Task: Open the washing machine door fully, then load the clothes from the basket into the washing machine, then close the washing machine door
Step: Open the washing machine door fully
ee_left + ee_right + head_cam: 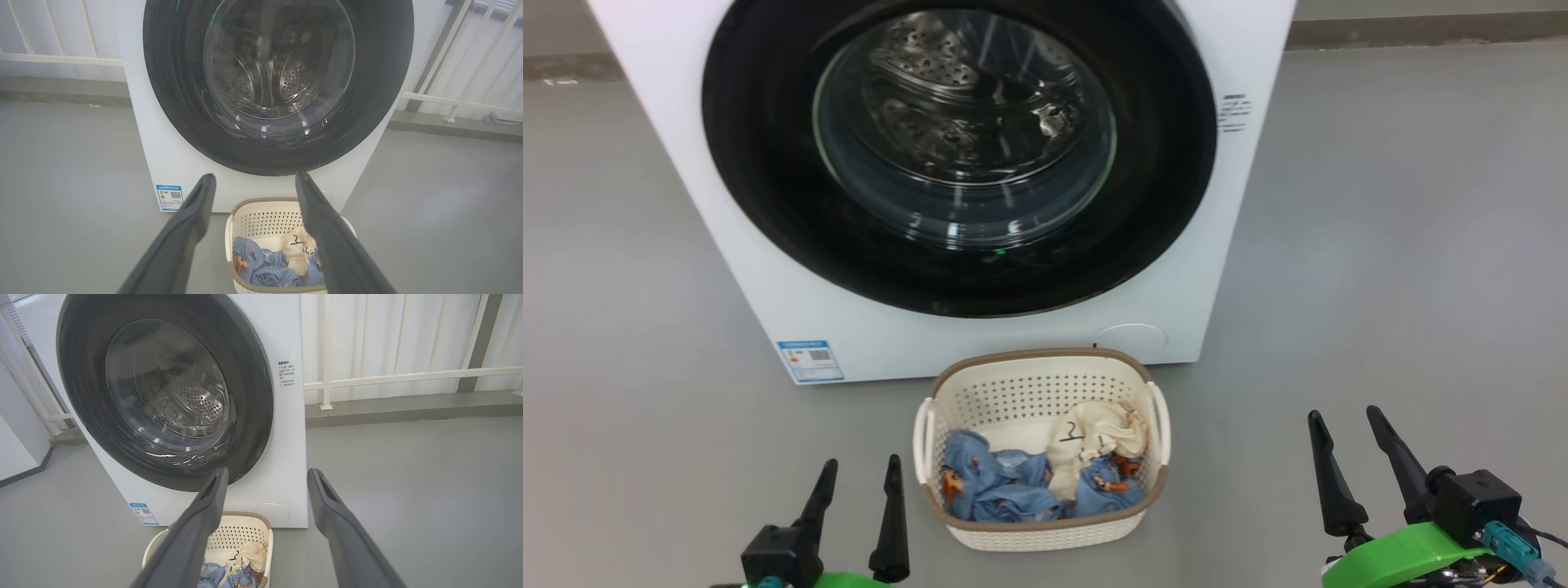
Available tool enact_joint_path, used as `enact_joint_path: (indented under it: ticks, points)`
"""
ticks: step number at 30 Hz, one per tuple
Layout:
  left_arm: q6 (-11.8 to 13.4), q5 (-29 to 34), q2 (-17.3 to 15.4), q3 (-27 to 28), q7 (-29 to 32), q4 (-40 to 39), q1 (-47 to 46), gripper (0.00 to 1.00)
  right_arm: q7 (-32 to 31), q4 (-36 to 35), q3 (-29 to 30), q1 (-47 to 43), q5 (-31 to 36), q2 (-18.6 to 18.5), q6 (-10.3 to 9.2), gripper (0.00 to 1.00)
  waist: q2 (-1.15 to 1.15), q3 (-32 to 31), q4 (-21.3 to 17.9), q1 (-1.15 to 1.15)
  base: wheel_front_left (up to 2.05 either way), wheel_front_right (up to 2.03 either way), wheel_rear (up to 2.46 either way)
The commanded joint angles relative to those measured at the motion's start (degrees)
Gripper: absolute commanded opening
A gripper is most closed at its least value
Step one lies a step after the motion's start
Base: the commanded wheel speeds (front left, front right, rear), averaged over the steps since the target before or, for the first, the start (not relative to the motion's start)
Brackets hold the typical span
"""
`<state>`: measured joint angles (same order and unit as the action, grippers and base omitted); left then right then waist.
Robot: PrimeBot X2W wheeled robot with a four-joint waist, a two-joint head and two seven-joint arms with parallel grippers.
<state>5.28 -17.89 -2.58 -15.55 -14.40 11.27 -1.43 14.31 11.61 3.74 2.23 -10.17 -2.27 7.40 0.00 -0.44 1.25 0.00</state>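
Note:
The white washing machine point(727, 269) stands in front of me with its round black-rimmed door point(768, 188) shut flat against it; the steel drum shows through the glass. On the floor before it sits the cream basket point(1045, 527) holding the clothes point(1001, 486), blue printed cloth and a cream piece marked "2". My left gripper point(862, 474) hovers open low at the basket's left. Off to the basket's right, my right gripper point(1343, 425) is open too, nothing between its fingers. The left wrist view looks at the door point(171, 102) and basket point(253, 212) between open fingers.
Grey floor spreads on both sides of the machine. A white railing point(367, 379) and a low grey kerb point(408, 408) run behind it. A blue label sticker point(810, 361) marks the machine's lower left front.

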Motion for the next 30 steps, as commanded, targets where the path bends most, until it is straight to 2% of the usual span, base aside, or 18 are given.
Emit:
enact_joint_path:
  ticks: [1,16,30]
  points:
    - [0.00,0.38,-0.30,1.54,-0.60,-1.27,-1.74,1.00,0.69,-1.16,-1.59,1.73,0.44,-0.61,0.09,1.00,0.00,-0.02,0.03,0.00,1.23,1.23,-2.46]
    - [0.20,-0.72,-0.30,2.33,-0.60,-3.71,-1.29,1.00,0.69,-0.68,-2.46,1.58,0.81,-0.61,0.09,1.00,0.00,-0.27,0.31,0.00,1.34,0.84,-2.19]
    - [0.36,-0.19,-0.30,2.27,-0.60,-3.74,-1.11,1.00,0.69,-0.63,-2.69,1.59,0.58,-0.61,0.09,1.00,0.00,-0.34,0.28,0.00,0.21,0.21,-0.41]
